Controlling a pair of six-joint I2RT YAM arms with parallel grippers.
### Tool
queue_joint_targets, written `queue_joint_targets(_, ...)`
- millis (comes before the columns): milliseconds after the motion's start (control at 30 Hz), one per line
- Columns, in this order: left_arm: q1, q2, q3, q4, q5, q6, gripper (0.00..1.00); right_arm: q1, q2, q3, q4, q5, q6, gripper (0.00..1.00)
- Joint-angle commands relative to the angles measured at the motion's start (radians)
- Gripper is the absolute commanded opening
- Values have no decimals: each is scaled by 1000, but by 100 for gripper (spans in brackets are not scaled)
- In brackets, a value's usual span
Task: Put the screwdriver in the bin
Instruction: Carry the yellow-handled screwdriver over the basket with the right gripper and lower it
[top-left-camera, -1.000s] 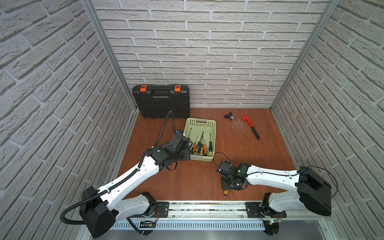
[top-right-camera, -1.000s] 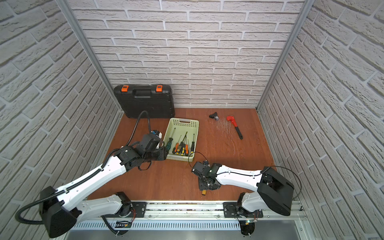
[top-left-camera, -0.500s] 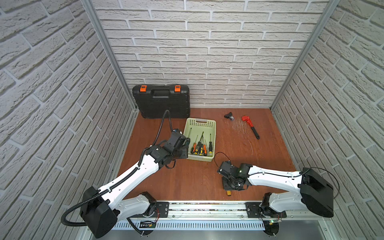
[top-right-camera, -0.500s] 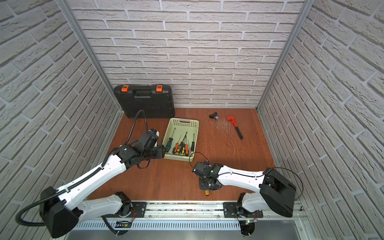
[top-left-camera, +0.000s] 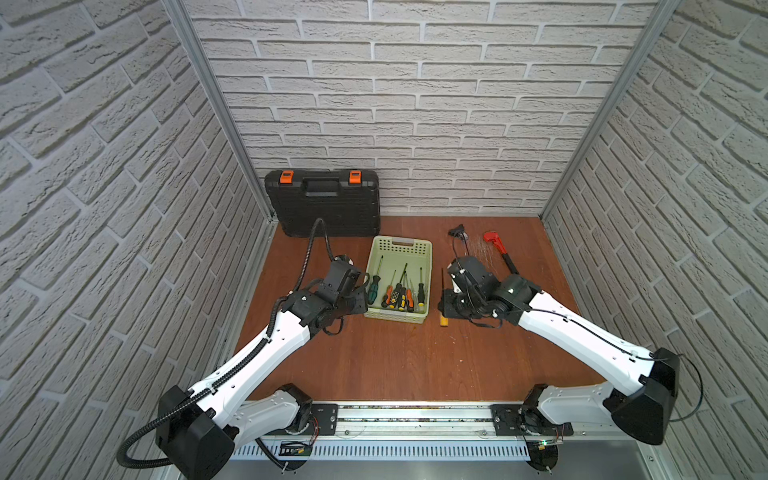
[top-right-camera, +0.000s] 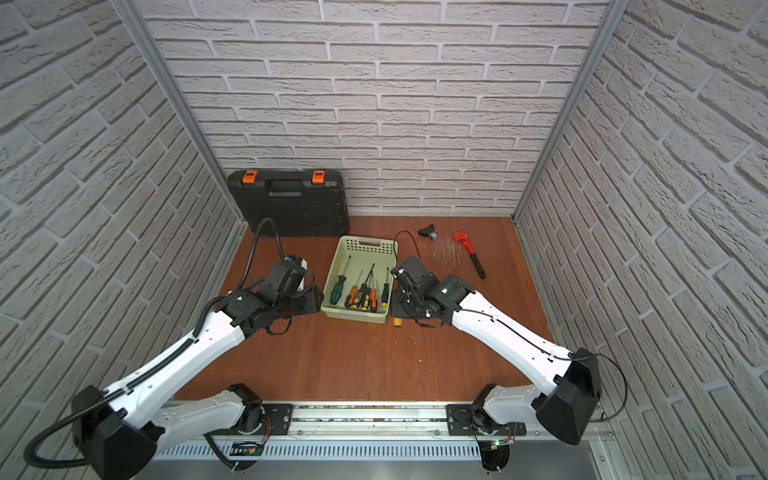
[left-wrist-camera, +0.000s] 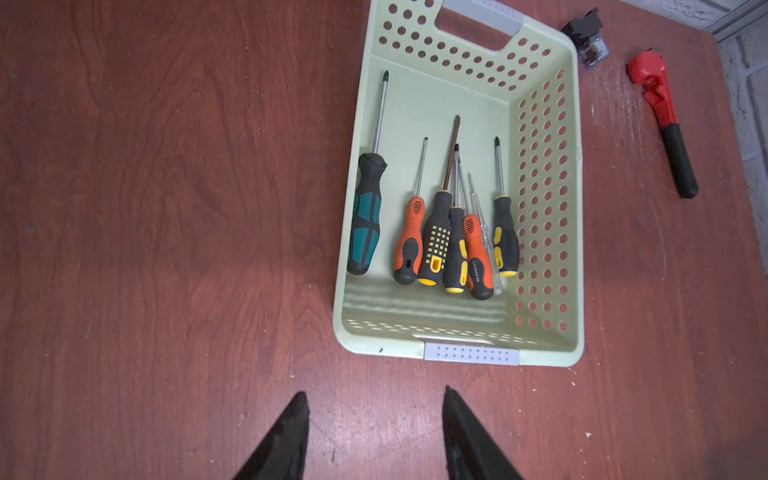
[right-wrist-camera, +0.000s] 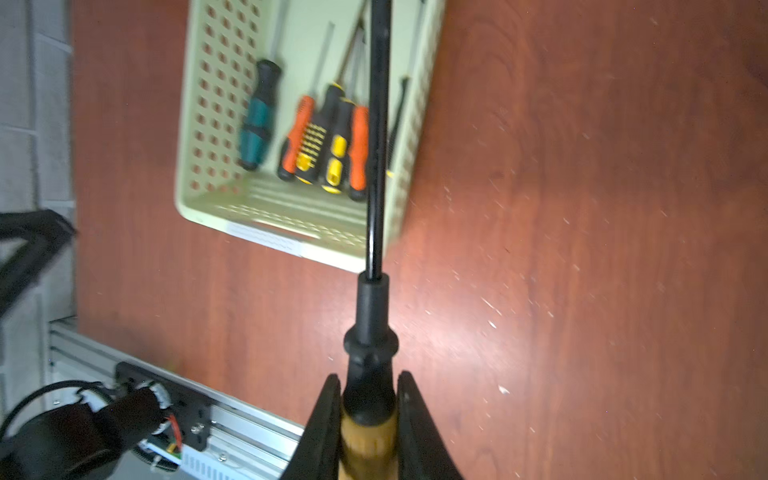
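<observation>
Your right wrist camera gives you what the top views can't: the right gripper (right-wrist-camera: 369, 376) has its jaws clamped narrow on the screwdriver (right-wrist-camera: 370, 307), gripping where the black collar meets the yellow handle. The dark shaft runs straight out ahead of it. That picture is smeared, so the tip is not readable.

In both top views the right gripper's body hides the grip. You see only the yellow butt poking out toward the rail and the thin shaft pointing toward the back wall. The tool sits just beside the right wall of the bin (top-left-camera: 399, 249), outside it, not inside. It is held well above the table (top-left-camera: 374, 357).

The left wrist camera looks straight into the bin and shows a row of other screwdrivers (left-wrist-camera: 440, 232) lying on its floor, handles toward the near end. It also shows the left gripper (left-wrist-camera: 374, 401) with its jaws parted to a moderate gap, nothing between them, only bare wood below. In a top view it sits close to the bin's left wall.

Farther back are a red wrench (left-wrist-camera: 660, 104), a small black part (left-wrist-camera: 586, 33) and the black toolcase (top-left-camera: 324, 203) against the wall.
</observation>
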Motion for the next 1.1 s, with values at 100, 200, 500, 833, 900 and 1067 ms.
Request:
queue_joint_targets(100,15,-93,-35,-66,-26,-10,53,-11,338,296,120,-223,-78,5)
queue_joint_targets(200,19,-136,-52,-83,-27,-25,53,-19,439,310,264,-294,-13,5)
queue_joint_targets(500,35,-192,-95,-95,-46,-21,55,-26,675,391,419,-308,61,6)
queue_joint_targets(833,50,-215,-132,-79,-41,-31,55,-50,748,339,531,-286,147,7)
queue_joint_targets(900,52,-215,-135,-80,-39,-29,55,-52,771,344,558,-309,165,7)
queue_joint_targets(1067,58,-223,-143,-96,-48,-29,55,-51,793,330,580,-302,193,7)
